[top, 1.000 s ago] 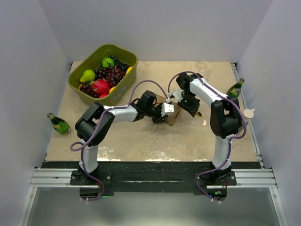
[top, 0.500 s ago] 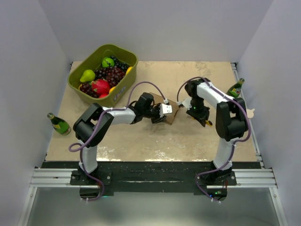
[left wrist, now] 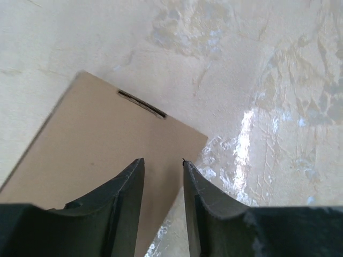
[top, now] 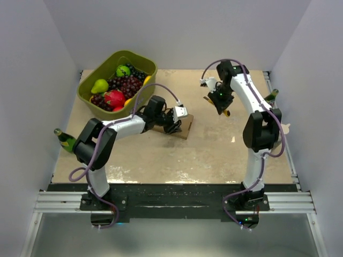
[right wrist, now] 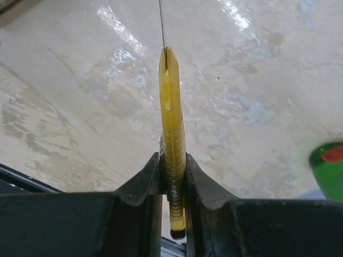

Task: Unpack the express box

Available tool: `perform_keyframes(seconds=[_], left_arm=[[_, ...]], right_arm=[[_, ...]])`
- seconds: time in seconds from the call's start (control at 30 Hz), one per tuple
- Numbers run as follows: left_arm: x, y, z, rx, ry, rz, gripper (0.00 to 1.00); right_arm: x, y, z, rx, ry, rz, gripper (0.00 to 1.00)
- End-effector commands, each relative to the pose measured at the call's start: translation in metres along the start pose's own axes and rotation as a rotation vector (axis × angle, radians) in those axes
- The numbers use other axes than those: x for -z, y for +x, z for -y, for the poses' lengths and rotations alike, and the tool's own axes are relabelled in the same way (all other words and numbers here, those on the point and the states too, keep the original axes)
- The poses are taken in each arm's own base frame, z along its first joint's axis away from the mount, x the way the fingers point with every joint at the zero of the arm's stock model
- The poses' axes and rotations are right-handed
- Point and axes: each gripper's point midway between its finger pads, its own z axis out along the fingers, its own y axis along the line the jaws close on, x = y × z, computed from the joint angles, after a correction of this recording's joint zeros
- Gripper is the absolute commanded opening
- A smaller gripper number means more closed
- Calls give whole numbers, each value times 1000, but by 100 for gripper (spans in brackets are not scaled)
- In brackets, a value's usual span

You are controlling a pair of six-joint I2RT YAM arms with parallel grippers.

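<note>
Box: flat brown cardboard express box lay on the surface, directly under the left hand.
Nearer arm: left hand narrowly apart, empty.
Other arm: right hand clamped on slim yellow cutter, well away rightward.

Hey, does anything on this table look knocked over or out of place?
No. A green bottle stands upright at the table's left edge, and a second bottle stands upright at the right edge. The cardboard box lies flat, and nothing looks spilled.
</note>
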Motion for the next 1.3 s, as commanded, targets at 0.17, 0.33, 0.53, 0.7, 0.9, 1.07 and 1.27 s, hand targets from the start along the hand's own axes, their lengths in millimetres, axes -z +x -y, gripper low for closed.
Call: perform_keyframes(seconds=[0.17,0.33,0.53,0.7,0.9,1.07,1.27], left_arm=[[29,-63,-1,101,38,92,47],[34,-31,-2,266,-57,38,49],[56,-4,-12,400,-151,-2,50],[77,17,-13,525,-210,-15,50],[80,51,-6,633,-200,-72,57],[78,78,-23,592,-282,-150,59],[66,78,-51,511,-322,-146,66]], right_arm=[[0,-7,12,-277,30,190,99],[47,-35,-22,-83,158,654,99],[-4,-118,-43,3,-212,655,85],[-37,-182,-52,-20,-325,712,87],[-74,-183,-82,-30,-518,661,90],[-80,-142,-121,8,-637,549,87],[-78,-31,-186,-22,-874,240,94]])
